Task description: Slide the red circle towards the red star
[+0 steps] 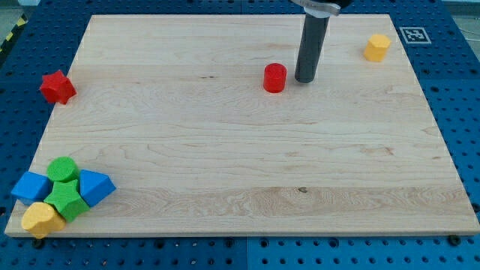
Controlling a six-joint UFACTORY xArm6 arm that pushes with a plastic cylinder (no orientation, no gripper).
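The red circle (274, 78) is a short red cylinder standing on the wooden board (247, 172), above the middle of the view. The red star (57, 87) lies at the board's left edge, far to the left of the circle and slightly lower in the view. My dark rod comes down from the view's top, and my tip (304, 79) rests on the board just right of the red circle, with a narrow gap between them.
A yellow block (377, 47) sits near the board's top right corner. At the bottom left corner lies a cluster: a green cylinder (64, 169), a green star (67, 199), two blue blocks (31, 187) (95, 187) and a yellow block (41, 219).
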